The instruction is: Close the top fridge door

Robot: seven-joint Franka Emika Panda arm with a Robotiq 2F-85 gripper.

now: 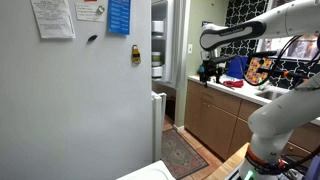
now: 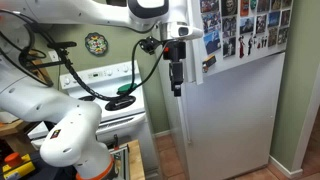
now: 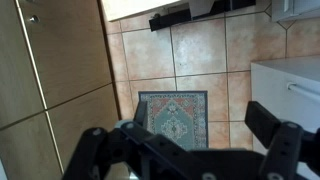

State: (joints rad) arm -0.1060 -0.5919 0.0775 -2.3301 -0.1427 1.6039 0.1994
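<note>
The top fridge door (image 1: 158, 30) stands open and shows edge-on as a narrow white slab, with racks of items on its inner side. In an exterior view its front (image 2: 245, 30) is covered with photos. My gripper (image 1: 208, 72) hangs in the gap between the door and the counter, a little apart from the door's free edge. It also shows beside the fridge's edge in an exterior view (image 2: 175, 78). In the wrist view the gripper (image 3: 190, 150) is open and empty, and looks down at the floor.
The lower white door (image 1: 157, 125) with a vertical handle sits under the top one. It also shows at the right of the wrist view (image 3: 290, 90). Brown wooden cabinets (image 1: 212, 118) under a cluttered counter (image 1: 240, 85), a rug (image 3: 172, 115) on the tiles, and a white stove (image 2: 105, 85) are close by.
</note>
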